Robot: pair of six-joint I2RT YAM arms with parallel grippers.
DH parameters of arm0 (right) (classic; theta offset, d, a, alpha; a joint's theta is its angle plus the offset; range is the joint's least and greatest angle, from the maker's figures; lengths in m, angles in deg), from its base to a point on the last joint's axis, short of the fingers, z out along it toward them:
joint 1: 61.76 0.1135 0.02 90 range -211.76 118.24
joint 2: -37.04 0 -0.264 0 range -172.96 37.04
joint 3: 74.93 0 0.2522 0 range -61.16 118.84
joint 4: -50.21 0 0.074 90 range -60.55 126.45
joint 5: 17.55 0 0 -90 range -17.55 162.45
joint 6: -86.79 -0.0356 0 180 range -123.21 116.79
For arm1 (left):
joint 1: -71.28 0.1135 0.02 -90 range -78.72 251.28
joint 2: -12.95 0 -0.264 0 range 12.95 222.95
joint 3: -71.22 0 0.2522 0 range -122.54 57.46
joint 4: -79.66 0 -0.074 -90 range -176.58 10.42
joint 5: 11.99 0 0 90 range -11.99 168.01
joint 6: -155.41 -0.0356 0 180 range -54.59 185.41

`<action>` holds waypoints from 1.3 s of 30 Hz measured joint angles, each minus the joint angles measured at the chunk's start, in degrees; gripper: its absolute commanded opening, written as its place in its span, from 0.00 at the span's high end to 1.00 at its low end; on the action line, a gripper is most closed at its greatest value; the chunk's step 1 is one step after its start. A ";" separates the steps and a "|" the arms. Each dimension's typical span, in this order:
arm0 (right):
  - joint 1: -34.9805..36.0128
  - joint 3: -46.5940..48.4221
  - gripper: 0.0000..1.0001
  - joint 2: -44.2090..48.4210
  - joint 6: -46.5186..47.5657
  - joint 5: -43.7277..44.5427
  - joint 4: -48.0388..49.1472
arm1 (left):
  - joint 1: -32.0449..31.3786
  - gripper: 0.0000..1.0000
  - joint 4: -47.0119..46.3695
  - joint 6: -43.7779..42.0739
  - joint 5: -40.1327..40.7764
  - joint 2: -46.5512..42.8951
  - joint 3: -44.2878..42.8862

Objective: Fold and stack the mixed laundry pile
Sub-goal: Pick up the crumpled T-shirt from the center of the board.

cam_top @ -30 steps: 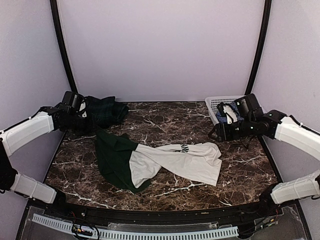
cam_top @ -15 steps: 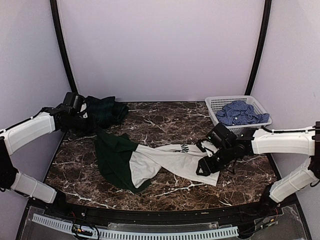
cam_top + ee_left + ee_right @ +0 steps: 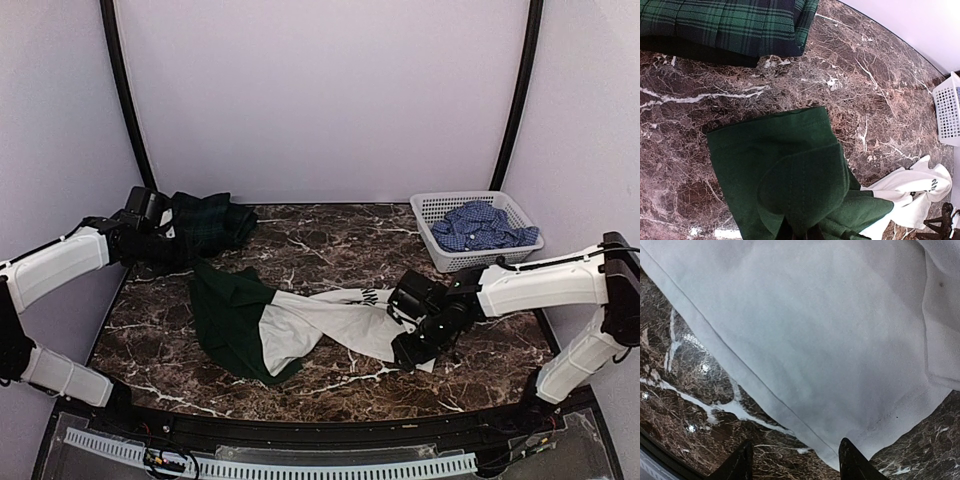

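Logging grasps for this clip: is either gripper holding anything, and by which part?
The left gripper pinches the green end of the green-and-white garment; the right gripper is open above its white hem, holding nothing.

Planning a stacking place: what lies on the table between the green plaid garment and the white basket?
Nothing; the top view shows bare marble table between the green plaid garment and the white basket.

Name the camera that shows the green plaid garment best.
Left wrist: the plaid garment is close, its checks sharp, though cropped at the top. Top external shows that garment small and dark; right wrist misses it.
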 measured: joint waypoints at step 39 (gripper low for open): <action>-19.43 7.32 1.00 17.09 6.19 7.41 -3.82 | -45.07 0.35 3.67 -4.90 2.86 -8.57 8.70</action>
